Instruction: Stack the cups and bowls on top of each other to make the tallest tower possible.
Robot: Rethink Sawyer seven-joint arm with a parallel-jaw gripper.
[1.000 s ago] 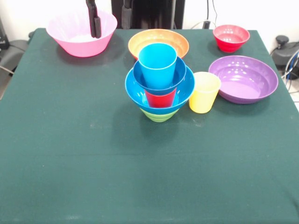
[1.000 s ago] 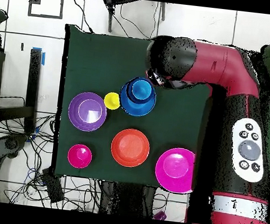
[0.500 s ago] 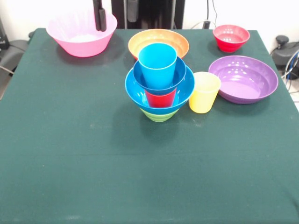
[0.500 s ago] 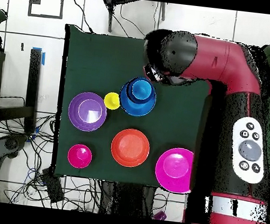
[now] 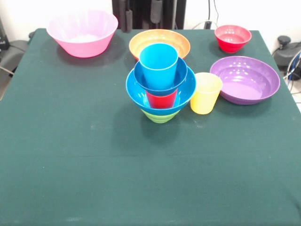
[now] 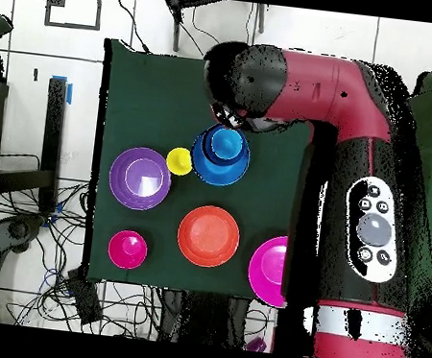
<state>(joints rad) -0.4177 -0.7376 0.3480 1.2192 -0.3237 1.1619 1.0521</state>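
Note:
The tower (image 5: pixel 160 84) stands mid-table: a green bowl (image 5: pixel 160 116) at the bottom, then the large blue bowl (image 5: pixel 135 92), a red cup (image 5: pixel 161 99), the small blue bowl (image 5: pixel 141 78) and a sky-blue cup (image 5: pixel 159 63) on top. A yellow cup (image 5: pixel 205 93) stands upright just right of it. My gripper (image 5: pixel 141 13) hangs open at the top edge, just above the orange bowl (image 5: pixel 181 42) in the front view, with nothing between its fingers. From overhead my arm (image 6: pixel 270 77) covers the gripper, just beyond the tower (image 6: pixel 221 155).
The large pink bowl (image 5: pixel 82 33) sits at the far left, the small red bowl (image 5: pixel 232 37) at the far right, and the shallow purple bowl (image 5: pixel 244 80) to the right of the yellow cup. Overhead, the arm overlaps the pink bowl (image 6: pixel 267 270).
In the front view the gripper has moved right and up, from over the pink bowl to just above the orange bowl. The cups and bowls have not moved.

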